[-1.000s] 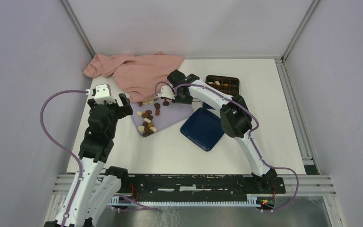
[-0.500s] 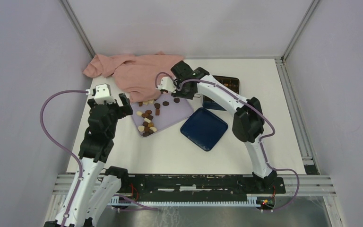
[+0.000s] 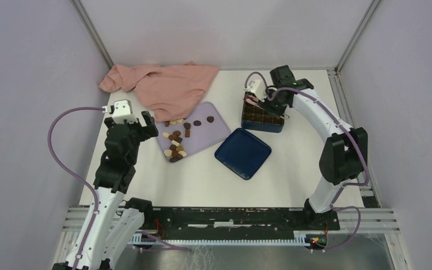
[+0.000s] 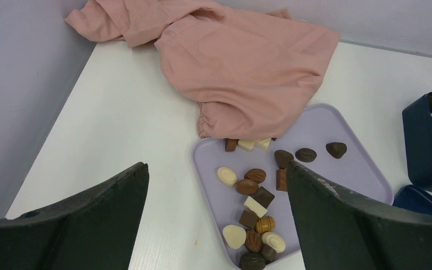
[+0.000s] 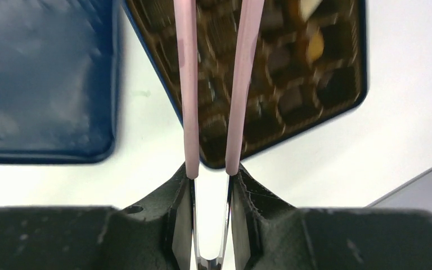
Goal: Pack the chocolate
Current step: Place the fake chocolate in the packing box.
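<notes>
**Chocolate pieces** [image 4: 247, 187]: dark, light brown and cream. Most are clustered on the lilac tray [image 4: 337, 169], with three dark ones set apart toward its right side. More pieces are seen in the cells of the dark blue gridded box [image 3: 261, 125].

**Left gripper** [image 4: 216, 167]: jaws spread wide, nothing held, poised above the white table [image 4: 129, 129] beside the tray.

**Right gripper** [image 3: 257, 102]: positioned over the box. Its long pink prongs [image 5: 187, 84] are set narrowly apart and their tips are cut off, so a grip cannot be confirmed.

**Blue lid** [image 3: 243, 153]: laid just beside tray and box.

**Pink cloth** [image 4: 247, 67]: draped over the tray's far edge.
</notes>
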Available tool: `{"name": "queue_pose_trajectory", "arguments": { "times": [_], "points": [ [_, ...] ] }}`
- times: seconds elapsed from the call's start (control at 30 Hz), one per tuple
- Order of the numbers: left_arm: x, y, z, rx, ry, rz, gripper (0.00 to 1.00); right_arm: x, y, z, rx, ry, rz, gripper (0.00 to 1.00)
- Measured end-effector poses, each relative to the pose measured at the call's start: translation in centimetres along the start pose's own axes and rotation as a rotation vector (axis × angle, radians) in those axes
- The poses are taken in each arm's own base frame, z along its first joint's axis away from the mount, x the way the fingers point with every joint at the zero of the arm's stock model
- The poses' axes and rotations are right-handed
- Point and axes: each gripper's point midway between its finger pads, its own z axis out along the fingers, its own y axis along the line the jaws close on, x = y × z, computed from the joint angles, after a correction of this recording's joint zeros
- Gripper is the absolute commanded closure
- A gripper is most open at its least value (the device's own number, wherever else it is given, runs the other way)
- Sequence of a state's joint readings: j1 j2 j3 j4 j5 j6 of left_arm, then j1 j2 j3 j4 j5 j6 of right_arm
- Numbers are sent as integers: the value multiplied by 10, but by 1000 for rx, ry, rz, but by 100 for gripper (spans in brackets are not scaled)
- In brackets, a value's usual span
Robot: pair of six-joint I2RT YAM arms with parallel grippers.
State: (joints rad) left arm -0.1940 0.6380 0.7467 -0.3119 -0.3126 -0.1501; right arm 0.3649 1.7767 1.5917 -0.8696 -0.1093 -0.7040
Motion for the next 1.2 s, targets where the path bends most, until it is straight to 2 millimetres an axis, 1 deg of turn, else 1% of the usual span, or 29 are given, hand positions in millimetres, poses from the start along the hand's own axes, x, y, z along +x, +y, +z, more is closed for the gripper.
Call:
{"name": "queue_pose_trajectory", "arguments": {
  "times": [0.07,0.13,0.23,0.53,0.77,0.97,1.2],
  "points": [
    [1,0,1,0,4,1,4,31,-4,0,0,34,57,87],
    [2,0,1,-1,7,3,4,57,-4,5,-13,67,102,87],
    [4,-1,3,-2,16,6,4,75,-4,10,-22,90,132,87],
    [5,-1,4,-3,22,7,4,83,-9,24,-3,102,134,85],
    [5,-1,4,-3,21,7,4,94,-13,41,-1,164,137,83],
    [5,-1,4,-2,21,7,4,97,-16,41,16,184,133,81],
    [5,-1,4,-2,19,6,4,96,-18,44,31,215,113,78]
  ]
}}
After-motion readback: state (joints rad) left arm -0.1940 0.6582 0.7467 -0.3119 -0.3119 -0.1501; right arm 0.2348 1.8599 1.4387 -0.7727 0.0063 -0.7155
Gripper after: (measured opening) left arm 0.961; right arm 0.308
